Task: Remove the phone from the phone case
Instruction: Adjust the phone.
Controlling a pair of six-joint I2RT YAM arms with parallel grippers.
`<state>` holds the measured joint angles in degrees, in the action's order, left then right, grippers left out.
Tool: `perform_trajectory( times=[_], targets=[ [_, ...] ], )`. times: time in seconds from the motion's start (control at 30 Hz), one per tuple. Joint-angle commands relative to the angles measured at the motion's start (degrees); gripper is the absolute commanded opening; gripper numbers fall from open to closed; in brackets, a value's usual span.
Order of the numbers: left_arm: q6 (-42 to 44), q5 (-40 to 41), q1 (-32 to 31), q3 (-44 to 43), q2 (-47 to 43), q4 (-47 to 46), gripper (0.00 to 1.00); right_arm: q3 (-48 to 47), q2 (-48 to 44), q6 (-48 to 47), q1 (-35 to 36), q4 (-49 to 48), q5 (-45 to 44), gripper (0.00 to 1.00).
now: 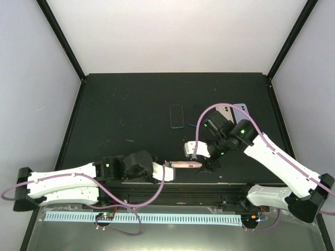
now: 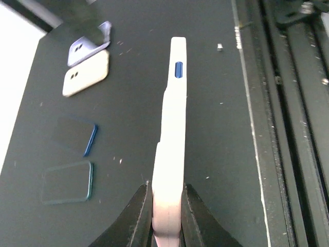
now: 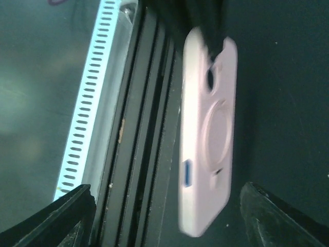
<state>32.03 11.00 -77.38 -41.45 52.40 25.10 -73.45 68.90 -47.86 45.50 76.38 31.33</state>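
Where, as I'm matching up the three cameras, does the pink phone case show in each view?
Top external: pink phone case lower centre, a thin strip just beyond the black front rail.
Left wrist: case centre, edge-on, clamped at the bottom by the left end effector; rail at right.
Right wrist: case centre-right, back towards the camera; rail to its left.
Shared landmark: the front rail.

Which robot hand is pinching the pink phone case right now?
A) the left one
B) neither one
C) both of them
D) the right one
A: the left gripper has its jaws squeezed on the flat faces of the pink phone case, while the right gripper is wide open, its fingers apart on either side of the case without clamping it.
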Motion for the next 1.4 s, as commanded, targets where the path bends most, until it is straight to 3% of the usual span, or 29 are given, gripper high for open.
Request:
perform_trajectory(
  times=[0.0,0.17,0.53,0.67,0.8,0.9,1.17,1.37],
  targets=[
    [-7.82,-10.73,6.24,2.12,-6.20,-5.81,0.02,7.22,-4.07,6.90,-0.26,-12.81,-3.23,0.74],
    [-10.17,-14.73,9.25,3.79,-7.90,-9.00,0.02,10.95,-5.41,6.81,-0.20,-18.09,-7.86,0.62],
    [-10.93,-15.82,10.80,4.09,-8.36,-9.71,0.02,10.76,-2.47,4.10,0.42,-16.01,-8.39,0.42],
    [-11.03,-14.74,10.86,4.38,-9.21,-10.10,0.02,10.57,-3.95,1.93,0.76,-13.31,-8.23,0.42],
    [-11.11,-14.62,10.91,4.55,-9.27,-10.36,0.02,10.07,-4.94,0.89,0.86,-11.33,-7.83,0.54],
    [-11.28,-14.44,10.86,4.54,-9.33,-10.43,0.02,10.41,-4.80,1.55,1.12,-11.97,-9.47,0.56],
    [-11.72,-13.34,10.93,4.89,-10.18,-10.89,0.02,11.28,-4.54,3.42,1.75,-14.68,-13.09,0.38],
    [-11.91,-13.24,11.18,5.15,-10.32,-11.30,0.02,11.29,-4.64,3.13,2.10,-14.95,-15.14,0.35]
  ],
)
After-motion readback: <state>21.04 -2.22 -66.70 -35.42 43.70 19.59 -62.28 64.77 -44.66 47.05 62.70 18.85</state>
